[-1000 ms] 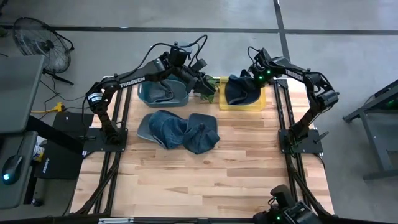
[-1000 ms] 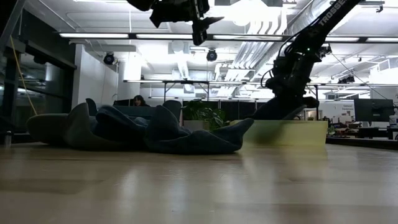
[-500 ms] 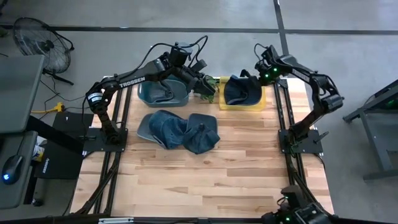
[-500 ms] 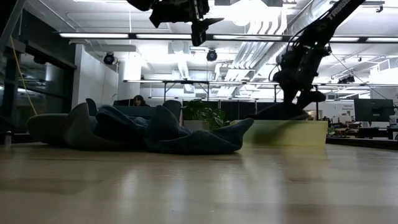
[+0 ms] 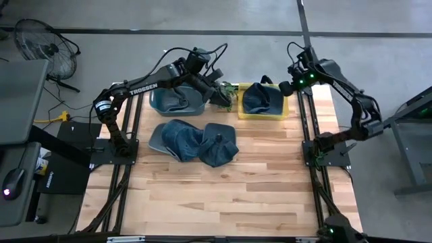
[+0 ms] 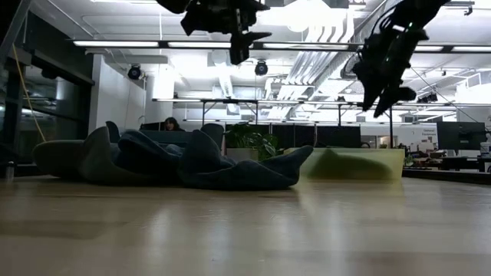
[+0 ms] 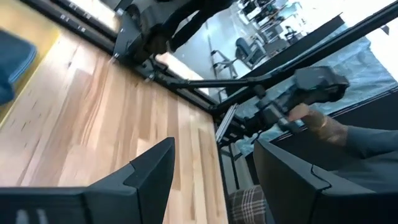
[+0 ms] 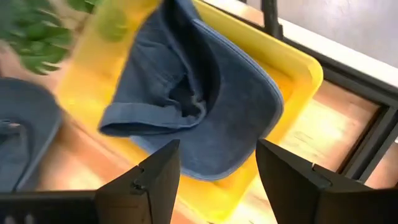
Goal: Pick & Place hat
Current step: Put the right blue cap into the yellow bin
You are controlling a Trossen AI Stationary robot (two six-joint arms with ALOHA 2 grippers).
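A blue denim hat (image 5: 262,100) lies crumpled in the yellow tray (image 5: 282,112) at the far right of the table; it also shows in the right wrist view (image 8: 199,106). My right gripper (image 5: 289,84) hangs open and empty above the tray's right end, high in the low view (image 6: 383,92). Several more blue hats lie in a pile (image 5: 196,140) on the table's middle. My left gripper (image 5: 224,96) is open and empty, high in the air between the blue-grey bin (image 5: 162,104) and the yellow tray.
The blue-grey bin at the far left holds a hat. A green plant (image 5: 231,89) stands between the two containers. Bare wood stretches from the pile to the near edge. A person's hand (image 7: 317,121) shows beyond the table in the left wrist view.
My right gripper has risen out of the yellow tray and gone toward the table's right edge. The hat stays lying in the tray.
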